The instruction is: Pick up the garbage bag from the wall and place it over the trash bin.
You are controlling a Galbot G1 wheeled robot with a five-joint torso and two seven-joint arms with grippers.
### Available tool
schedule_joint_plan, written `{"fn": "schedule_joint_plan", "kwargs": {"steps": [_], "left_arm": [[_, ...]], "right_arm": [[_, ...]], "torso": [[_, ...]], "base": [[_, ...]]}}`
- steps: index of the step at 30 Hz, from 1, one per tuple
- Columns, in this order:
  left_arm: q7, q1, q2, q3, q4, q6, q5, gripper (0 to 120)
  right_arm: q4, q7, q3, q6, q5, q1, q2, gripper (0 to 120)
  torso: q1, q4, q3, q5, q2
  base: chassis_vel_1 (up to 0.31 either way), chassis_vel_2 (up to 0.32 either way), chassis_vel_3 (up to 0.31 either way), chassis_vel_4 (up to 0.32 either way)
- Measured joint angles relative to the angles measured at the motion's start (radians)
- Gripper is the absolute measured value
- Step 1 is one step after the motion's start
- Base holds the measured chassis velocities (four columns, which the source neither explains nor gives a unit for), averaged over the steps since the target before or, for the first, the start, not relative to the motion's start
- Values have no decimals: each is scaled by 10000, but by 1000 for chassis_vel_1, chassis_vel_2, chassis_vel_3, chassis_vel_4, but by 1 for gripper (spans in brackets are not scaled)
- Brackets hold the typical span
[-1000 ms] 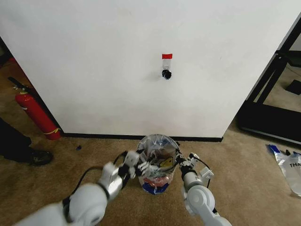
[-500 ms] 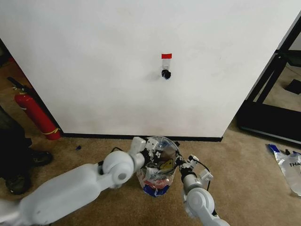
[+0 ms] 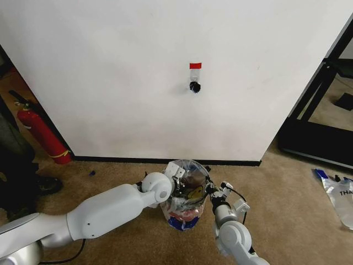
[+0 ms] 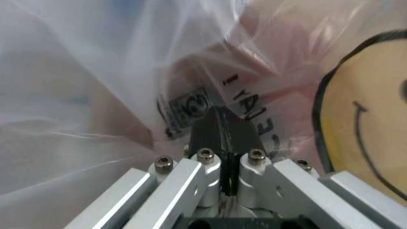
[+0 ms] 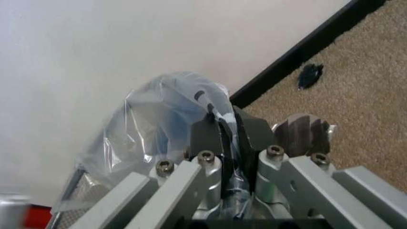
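Bag (image 3: 185, 196) draped on bin (image 3: 180, 219), lower centre; left pincer (image 4: 220, 143) clenched inside, right pincer (image 5: 224, 136) pinching opposite rim.

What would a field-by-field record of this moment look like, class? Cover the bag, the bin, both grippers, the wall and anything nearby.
garbage bag: clear, smiley print, draped over the bin
trash bin: on carpet, near the wall's baseboard
left gripper: shut, pushed into the bag
right gripper: shut on the bag's blue-edged film at the bin's right side
wall: white, red tape above a bare black hook
fire extinguisher: red, leaning at the wall, far left
other plastic bag: on carpet, far right
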Motion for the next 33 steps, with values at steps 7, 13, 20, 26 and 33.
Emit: {"fn": "schedule_joint_plan", "kwargs": {"steps": [7, 13, 20, 26, 33], "left_arm": [[174, 58, -661, 185, 1144, 47, 446, 0], [515, 88, -1167, 385, 2114, 50, 1083, 0], [550, -198, -1445, 1034, 2463, 59, 1156, 0], [666, -564, -1658, 1876, 2667, 214, 1250, 0], [993, -1008, -2103, 2293, 3304, 517, 1245, 0]], "right_arm": [[11, 0, 18, 5, 5, 20, -10, 1], [23, -2, -13, 18, -13, -25, 22, 1], [22, -24, -39, 29, -28, -28, -3, 1], [3, -41, -98, 29, -85, -47, -23, 1], [-1, -88, -136, 62, -150, -65, 17, 1]], "torso": [[0, 0, 0, 2, 0], [0, -1, 0, 1, 0], [0, -1, 0, 2, 0], [0, 0, 1, 0, 0], [0, -1, 0, 0, 0]], "base": [[0, 0, 0, 0], [0, 0, 0, 0], [0, 0, 0, 0], [0, 0, 0, 0], [0, 0, 0, 0]]}}
